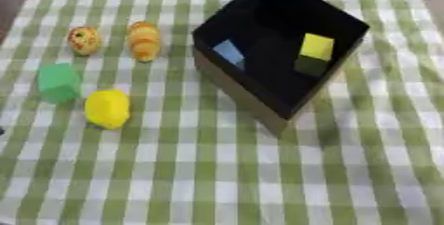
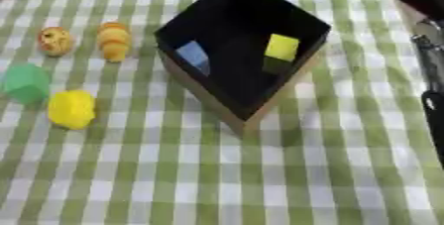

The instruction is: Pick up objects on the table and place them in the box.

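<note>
A black box [image 1: 343, 18] with brown outer walls stands turned like a diamond at the upper middle of the table. Inside it lie a blue block [image 1: 229, 52] by the left wall and a yellow block [image 1: 316, 46] toward the right. Left of the box, on the cloth, are a round orange spotted object [image 1: 84, 39], an orange ridged object [image 1: 143, 40], a green block [image 1: 58, 83] and a yellow lumpy object [image 1: 107, 108]. My right arm runs down the right edge of the right eye view, with its dark hand [image 2: 433, 115] low on that edge, apart from everything. Only a dark fingertip of the left hand shows, at the left edge of the left eye view.
A green and white checked cloth [image 1: 217, 179] covers the table. The four loose objects sit close together at the left. The box's near corner [image 1: 282, 120] points toward me.
</note>
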